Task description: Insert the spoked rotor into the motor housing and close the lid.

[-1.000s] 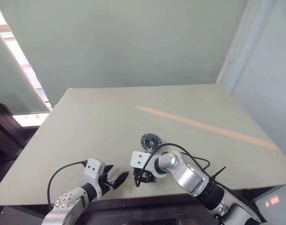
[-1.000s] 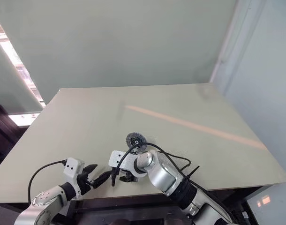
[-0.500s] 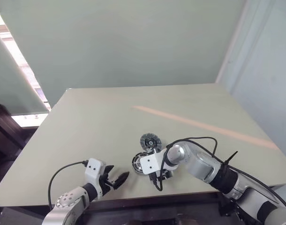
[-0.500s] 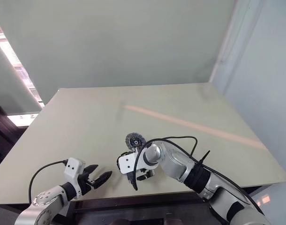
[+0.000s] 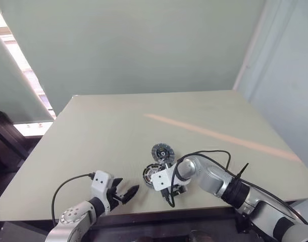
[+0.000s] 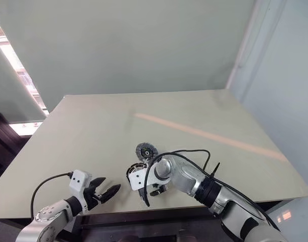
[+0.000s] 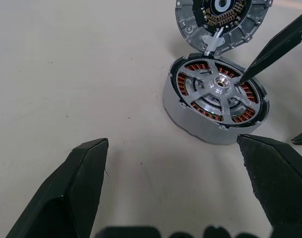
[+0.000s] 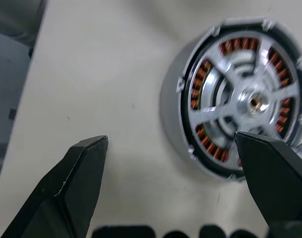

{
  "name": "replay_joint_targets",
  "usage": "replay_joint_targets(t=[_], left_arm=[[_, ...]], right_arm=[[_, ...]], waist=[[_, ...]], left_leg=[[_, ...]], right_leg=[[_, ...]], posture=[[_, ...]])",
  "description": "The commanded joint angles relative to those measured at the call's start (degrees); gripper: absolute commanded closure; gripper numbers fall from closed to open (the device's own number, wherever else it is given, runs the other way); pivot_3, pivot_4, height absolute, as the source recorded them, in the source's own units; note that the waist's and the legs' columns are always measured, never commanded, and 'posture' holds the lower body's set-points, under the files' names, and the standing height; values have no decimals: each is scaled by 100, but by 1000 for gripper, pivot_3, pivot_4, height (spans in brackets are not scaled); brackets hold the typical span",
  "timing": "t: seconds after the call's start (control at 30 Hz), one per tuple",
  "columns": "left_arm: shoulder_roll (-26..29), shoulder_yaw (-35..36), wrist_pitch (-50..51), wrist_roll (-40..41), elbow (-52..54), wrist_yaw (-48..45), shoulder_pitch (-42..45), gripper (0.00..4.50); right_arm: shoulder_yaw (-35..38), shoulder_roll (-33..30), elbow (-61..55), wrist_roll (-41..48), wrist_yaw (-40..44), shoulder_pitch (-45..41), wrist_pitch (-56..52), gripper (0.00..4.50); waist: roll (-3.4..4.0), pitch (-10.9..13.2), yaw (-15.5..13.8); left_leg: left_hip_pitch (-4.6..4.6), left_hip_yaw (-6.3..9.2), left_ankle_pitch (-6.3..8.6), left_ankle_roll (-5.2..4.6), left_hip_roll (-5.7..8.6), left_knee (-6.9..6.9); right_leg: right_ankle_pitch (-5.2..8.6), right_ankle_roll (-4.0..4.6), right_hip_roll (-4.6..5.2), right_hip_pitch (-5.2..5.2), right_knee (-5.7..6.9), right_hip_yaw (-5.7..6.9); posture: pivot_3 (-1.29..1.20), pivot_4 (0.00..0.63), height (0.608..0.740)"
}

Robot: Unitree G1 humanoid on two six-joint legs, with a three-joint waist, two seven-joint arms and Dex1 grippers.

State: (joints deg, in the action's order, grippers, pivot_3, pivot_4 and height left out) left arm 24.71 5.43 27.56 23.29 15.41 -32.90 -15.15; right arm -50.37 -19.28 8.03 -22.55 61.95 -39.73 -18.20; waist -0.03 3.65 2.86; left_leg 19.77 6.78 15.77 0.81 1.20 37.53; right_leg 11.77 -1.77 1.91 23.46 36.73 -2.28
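- Your round silver-rimmed motor housing (image 7: 216,101), with copper-orange windings showing, sits on the pale beige table (image 5: 103,136) near its front edge.
- The shiny silver spoked rotor (image 7: 215,88) lies seated inside that housing, its spokes level across the windings.
- The dull-grey round lid (image 7: 221,22), dark hub in its centre, lies on the table touching the housing's far rim; the housing is uncovered.
- Your right gripper (image 8: 173,183) has its black fingers spread wide and grips nothing; one fingertip (image 7: 252,67) hangs over the rotor, near the hub.
- Your left gripper (image 7: 176,186) is also spread wide and empty, aimed at the housing from nearby, apart from it.
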Motion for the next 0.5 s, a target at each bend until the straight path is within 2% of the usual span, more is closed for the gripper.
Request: replay_joint_targets(t=[0.03,0.13,0.23,0.5], left_arm=[[55,15,-40,2,251,-19,43,0],[58,7,-39,-1,240,-27,68,0],[54,2,-47,-6,229,-29,80,0],[36,-3,-70,-16,231,-11,63,0]], right_arm=[[150,48,27,-96,-52,-5,40,46],[154,75,133,-119,-72,4,11,46],[161,103,173,-113,-90,21,-2,941],[251,209,238,-153,-125,64,31,3831]], waist=[[0,0,1],[0,0,1],[0,0,1],[-3,-4,0]], left_leg=[[0,0,0,0,0,0],[-4,1,0,0,-1,0],[-8,0,0,0,-1,1],[-10,-1,0,0,0,-6]], right_leg=[[0,0,0,0,0,0],[0,0,-1,-2,2,1],[0,0,-1,-6,2,0],[0,0,0,-6,0,-1]], posture=[[0,0,740],[0,0,740],[0,0,740],[0,0,740]])
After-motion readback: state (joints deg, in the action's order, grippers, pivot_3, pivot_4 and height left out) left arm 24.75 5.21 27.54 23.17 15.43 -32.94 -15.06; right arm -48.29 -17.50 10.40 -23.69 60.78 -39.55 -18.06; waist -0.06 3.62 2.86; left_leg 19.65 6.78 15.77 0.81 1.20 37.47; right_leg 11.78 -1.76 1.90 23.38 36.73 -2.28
